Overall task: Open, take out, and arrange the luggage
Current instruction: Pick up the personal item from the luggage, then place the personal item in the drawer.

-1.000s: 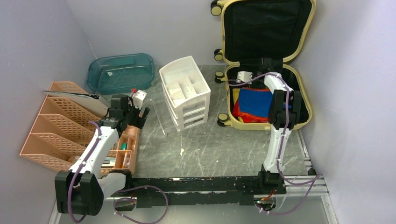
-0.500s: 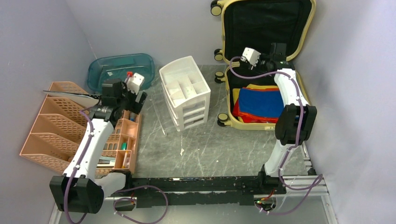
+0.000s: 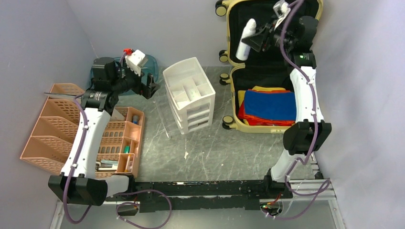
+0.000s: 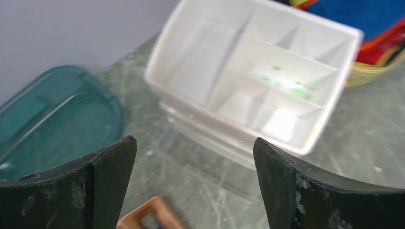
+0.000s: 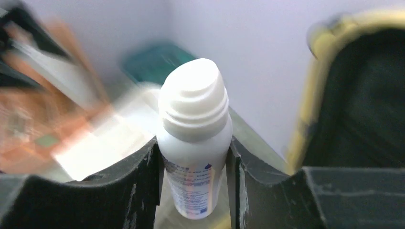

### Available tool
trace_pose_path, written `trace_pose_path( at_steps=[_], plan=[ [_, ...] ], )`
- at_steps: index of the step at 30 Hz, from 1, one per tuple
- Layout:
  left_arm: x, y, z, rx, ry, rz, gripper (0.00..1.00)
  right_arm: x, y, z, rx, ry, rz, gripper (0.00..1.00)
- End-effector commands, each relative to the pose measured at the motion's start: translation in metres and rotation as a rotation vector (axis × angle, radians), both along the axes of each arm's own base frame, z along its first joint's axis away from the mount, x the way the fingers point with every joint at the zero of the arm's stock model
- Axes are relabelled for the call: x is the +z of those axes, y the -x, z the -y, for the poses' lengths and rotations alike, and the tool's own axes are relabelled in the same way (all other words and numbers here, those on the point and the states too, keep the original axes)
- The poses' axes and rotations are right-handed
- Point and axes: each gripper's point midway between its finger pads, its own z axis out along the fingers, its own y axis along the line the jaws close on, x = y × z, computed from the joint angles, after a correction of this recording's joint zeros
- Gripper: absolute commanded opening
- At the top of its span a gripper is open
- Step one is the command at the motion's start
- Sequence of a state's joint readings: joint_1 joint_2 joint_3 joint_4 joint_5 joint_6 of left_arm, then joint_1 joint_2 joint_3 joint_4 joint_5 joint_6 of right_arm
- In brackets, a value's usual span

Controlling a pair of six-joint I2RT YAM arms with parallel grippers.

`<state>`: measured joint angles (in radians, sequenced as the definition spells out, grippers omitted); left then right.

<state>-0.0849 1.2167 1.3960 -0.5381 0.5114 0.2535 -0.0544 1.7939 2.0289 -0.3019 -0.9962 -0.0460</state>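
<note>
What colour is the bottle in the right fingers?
White bottle, white cap, faint printed label low down. Right wrist view shows it best.

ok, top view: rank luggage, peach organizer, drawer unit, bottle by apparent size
1. luggage
2. peach organizer, left arm across it
3. white drawer unit
4. white bottle in the right hand; raised, yet smallest

I saw pale yellow luggage (image 3: 260, 128) with black lining, a white bottle (image 3: 247, 38), a teal tray (image 4: 52, 119), a grey-veined worktop (image 3: 215, 148).
</note>
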Motion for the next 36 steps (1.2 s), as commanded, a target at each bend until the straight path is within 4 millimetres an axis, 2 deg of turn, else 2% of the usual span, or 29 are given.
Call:
trace_pose_path(
  at_steps=[1, 2, 3, 4, 6, 11, 13, 17, 21, 30, 36],
  plan=[
    [0.021, 0.031, 0.048, -0.255, 0.169, -0.063, 0.97, 0.077, 0.111, -0.052, 0.472, -0.264, -0.095, 0.0],
    [0.026, 0.034, 0.053, -0.28, 0.183, -0.065, 0.97, 0.081, 0.127, -0.057, 0.524, -0.319, -0.129, 0.0],
    [0.029, 0.036, 0.057, -0.297, 0.201, -0.071, 0.97, 0.079, 0.142, -0.067, 0.597, -0.323, -0.07, 0.0],
    [0.034, 0.038, 0.06, -0.311, 0.215, -0.072, 0.97, 0.079, 0.153, -0.076, 0.648, -0.34, -0.111, 0.0],
    [0.041, 0.041, 0.068, -0.339, 0.243, -0.079, 0.97, 0.068, 0.165, -0.1, 0.742, -0.312, -0.128, 0.0],
    [0.052, 0.055, 0.084, -0.417, 0.294, -0.097, 0.96, 0.047, 0.187, -0.16, 0.849, -0.268, -0.19, 0.0],
    [0.053, 0.063, 0.09, -0.446, 0.326, -0.131, 0.96, 0.039, 0.197, -0.176, 0.9, -0.258, -0.213, 0.0],
    [0.053, 0.085, 0.1, -0.549, 0.352, -0.161, 0.97, 0.03, 0.203, -0.186, 0.929, -0.293, -0.244, 0.0],
    [0.051, 0.102, 0.108, -0.621, 0.376, -0.195, 0.97, 0.009, 0.204, -0.2, 0.934, -0.282, -0.303, 0.0],
    [0.036, 0.093, 0.119, -0.587, 0.393, -0.231, 0.97, -0.018, 0.213, -0.219, 0.936, -0.291, -0.327, 0.0],
    [0.019, 0.083, 0.127, -0.519, 0.371, -0.253, 0.97, -0.025, 0.196, -0.231, 0.832, -0.289, -0.39, 0.0]
  ],
)
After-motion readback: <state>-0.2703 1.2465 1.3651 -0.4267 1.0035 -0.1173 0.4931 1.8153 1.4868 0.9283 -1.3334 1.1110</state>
